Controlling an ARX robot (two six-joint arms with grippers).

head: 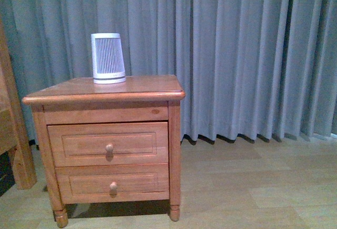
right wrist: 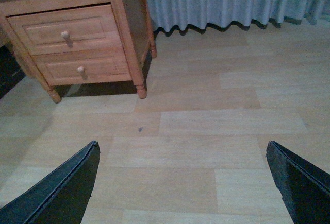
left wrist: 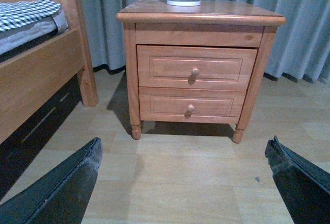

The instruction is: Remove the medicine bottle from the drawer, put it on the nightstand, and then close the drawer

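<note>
Left claw (left wrist: 184, 144) and right claw (right wrist: 182, 147) both gape wide, well apart from the closed drawer (left wrist: 196, 67).

Home bedrm: bed frame (left wrist: 41, 74) w/ checked bedding (left wrist: 28, 13) beside nightstand (left wrist: 201, 19), both ahead of left gripper (left wrist: 183, 144); floor-length curtains (head: 237, 55) behind.

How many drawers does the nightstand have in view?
2. The upper drawer sits just under the nightstand top; the lower drawer is directly beneath it. Both are shut, so anything inside is hidden.
</note>
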